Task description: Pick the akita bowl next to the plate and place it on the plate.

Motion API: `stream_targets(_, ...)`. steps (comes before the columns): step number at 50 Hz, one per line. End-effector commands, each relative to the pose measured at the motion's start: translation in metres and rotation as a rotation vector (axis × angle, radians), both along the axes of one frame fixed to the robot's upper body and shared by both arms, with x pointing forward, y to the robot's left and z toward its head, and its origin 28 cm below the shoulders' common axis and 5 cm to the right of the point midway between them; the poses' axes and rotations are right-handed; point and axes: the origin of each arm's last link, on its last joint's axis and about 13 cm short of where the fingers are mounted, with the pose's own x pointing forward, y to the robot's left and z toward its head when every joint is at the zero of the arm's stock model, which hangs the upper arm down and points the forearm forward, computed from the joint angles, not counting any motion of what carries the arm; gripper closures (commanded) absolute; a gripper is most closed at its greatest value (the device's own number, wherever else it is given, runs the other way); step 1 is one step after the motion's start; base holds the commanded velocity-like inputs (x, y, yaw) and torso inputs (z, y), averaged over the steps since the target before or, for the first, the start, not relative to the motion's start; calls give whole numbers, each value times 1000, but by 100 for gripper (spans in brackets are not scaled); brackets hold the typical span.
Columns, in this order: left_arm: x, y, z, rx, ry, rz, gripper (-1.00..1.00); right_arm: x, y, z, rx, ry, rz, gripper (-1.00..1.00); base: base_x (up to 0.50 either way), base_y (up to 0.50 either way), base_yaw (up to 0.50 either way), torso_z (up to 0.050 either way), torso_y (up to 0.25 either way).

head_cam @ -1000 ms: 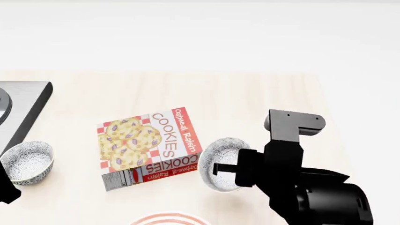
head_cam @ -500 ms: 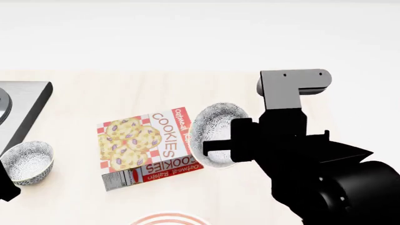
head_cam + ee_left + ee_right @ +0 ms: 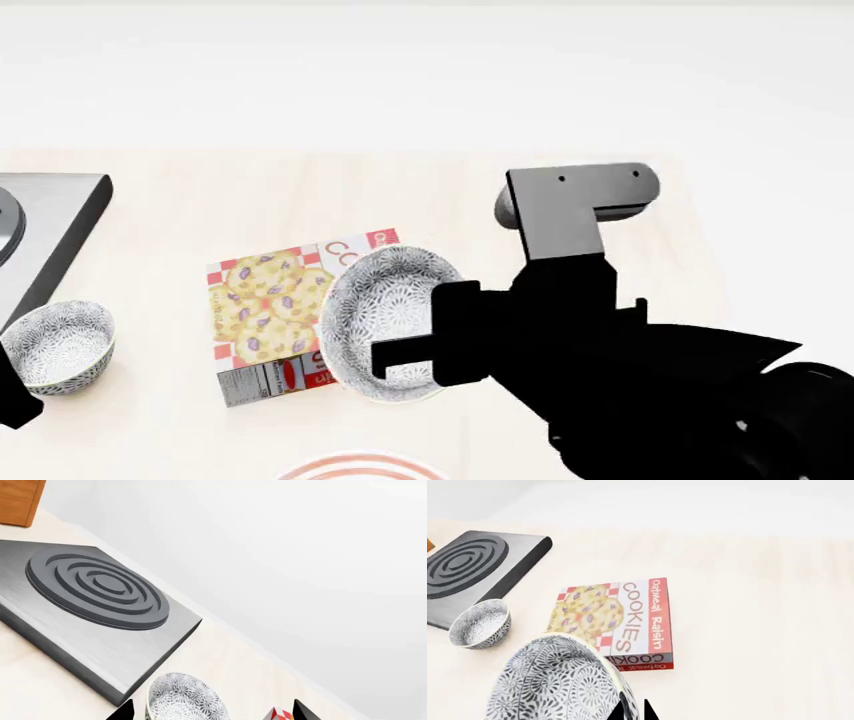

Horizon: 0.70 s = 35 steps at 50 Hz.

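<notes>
My right gripper (image 3: 407,362) is shut on the rim of the akita bowl (image 3: 384,318), a black-and-white patterned bowl. It hangs tilted above the table, over the right part of the cookie box. In the right wrist view the bowl (image 3: 557,680) fills the near foreground, its rim pinched between the gripper's (image 3: 635,711) two dark tips. Only the top arc of the red-ringed plate (image 3: 360,466) shows at the head view's bottom edge. A second bowl alike (image 3: 60,345) stands at the left; my left gripper (image 3: 213,715) is open, with that bowl (image 3: 187,702) just ahead of it.
A cookie box (image 3: 267,310) lies flat mid-table, partly under the held bowl. A grey stove plate with ring burner (image 3: 100,590) sits at the far left (image 3: 47,220). A wooden block (image 3: 17,500) stands beyond it. The table ends at a white wall behind.
My right arm has carried the bowl up off the table and then leftward, from beside the cookie box to over its right part. The left arm and the second bowl have not moved.
</notes>
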Motion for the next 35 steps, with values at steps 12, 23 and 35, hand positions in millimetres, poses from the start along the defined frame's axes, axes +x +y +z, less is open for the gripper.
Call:
stream_targets(12,0,0,0,0,1,3,-100,-15,4,-20,82,70,77,100,0,0,0,0,1)
stream_targets(23,0,0,-1,4,-1,1,-100,-20,7,-34,110,103,94,100,0,0,0,0,0)
stream_targets(35,0,0,-1,2,-1,1,-100,-26,4,-49,120,150,90,100,0,0,0,0,0)
